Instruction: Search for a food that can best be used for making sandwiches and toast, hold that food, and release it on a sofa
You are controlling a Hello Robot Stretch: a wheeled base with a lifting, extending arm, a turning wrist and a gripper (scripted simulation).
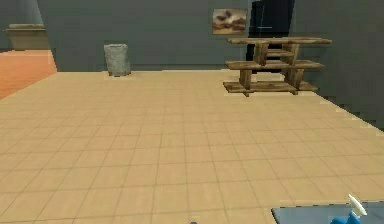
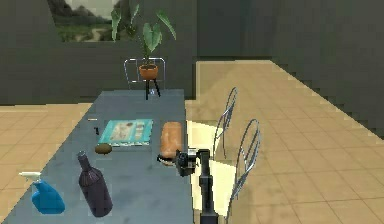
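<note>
Where the table [image 2: 125,168] stands, one loaf [image 2: 172,134], three chairs [image 2: 231,108] [image 2: 247,148], one gripper [image 2: 166,158]

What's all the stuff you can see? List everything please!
bread loaf: one, brown, on the table
table: one, grey-blue, arm side view's middle
book: one, teal, left of the loaf
bottle: one, dark, table's near end
spray bottle: one, blue, beside the dark bottle
chairs: three, silvery, two right of the table and one at its far end
potted plant: one, green, on the table's far end
bin: one, grey, by the far wall
shelf: one, wooden, forward view's right
gripper: one, dark, at the loaf; holding anything, cannot tell
</note>
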